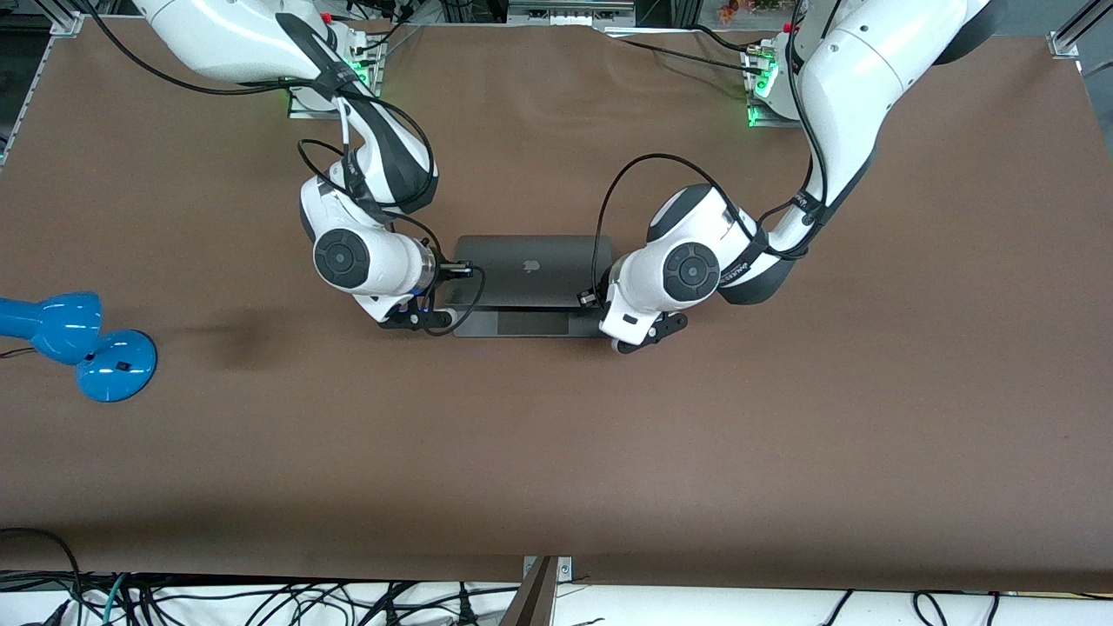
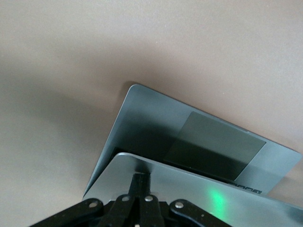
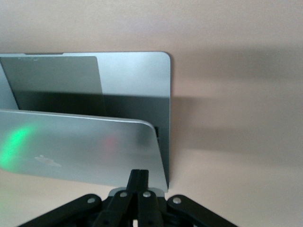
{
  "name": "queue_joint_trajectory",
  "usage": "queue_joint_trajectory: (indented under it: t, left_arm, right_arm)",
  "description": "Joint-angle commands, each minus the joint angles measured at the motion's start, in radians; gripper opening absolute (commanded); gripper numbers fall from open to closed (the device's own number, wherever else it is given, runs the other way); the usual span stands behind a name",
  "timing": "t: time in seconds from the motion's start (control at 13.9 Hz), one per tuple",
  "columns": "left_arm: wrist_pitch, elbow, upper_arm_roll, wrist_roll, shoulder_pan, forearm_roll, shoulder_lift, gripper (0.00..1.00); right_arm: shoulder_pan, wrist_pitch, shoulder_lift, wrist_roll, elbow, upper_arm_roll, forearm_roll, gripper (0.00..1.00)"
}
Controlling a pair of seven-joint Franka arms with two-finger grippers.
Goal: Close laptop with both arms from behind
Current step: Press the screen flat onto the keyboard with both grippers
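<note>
The space-grey laptop (image 1: 530, 269) sits mid-table, its lid with the light grey apple logo tilted well down over the base and trackpad (image 1: 532, 323). My right gripper (image 1: 461, 271) is shut, its closed fingertips against the back of the lid at the corner toward the right arm's end. My left gripper (image 1: 593, 296) is shut, its tips against the lid's back at the other corner. In the left wrist view the shut gripper (image 2: 142, 176) rests on the lid (image 2: 199, 189) above the trackpad (image 2: 213, 142). In the right wrist view the shut gripper (image 3: 138, 174) touches the lid (image 3: 80, 146).
A blue desk lamp (image 1: 78, 343) lies at the right arm's end of the table, nearer the front camera than the laptop. Loose cables (image 1: 261, 600) hang along the table's front edge. The brown tabletop (image 1: 556, 452) stretches wide around the laptop.
</note>
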Motion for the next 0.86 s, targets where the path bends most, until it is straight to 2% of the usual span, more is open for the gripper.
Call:
queue_joint_trajectory:
  t: [0.0,0.5,0.79]
  left_arm:
    - [0.002,0.055,0.039,-0.002,-0.044,0.036,0.033,0.0]
    - [0.026,0.066,0.072,-0.002,-0.068,0.042,0.059,0.0]
    - [0.046,0.066,0.073,-0.002,-0.073,0.06,0.076,0.0]
  right_arm:
    - [0.001,0.003,0.037,-0.011,0.044,0.0,-0.015,0.0]
    - [0.004,0.01,0.097,-0.051,0.096,-0.026,-0.015,0.0]
    - [0.005,0.071,0.126,-0.062,0.107,-0.032,-0.015,0.0]
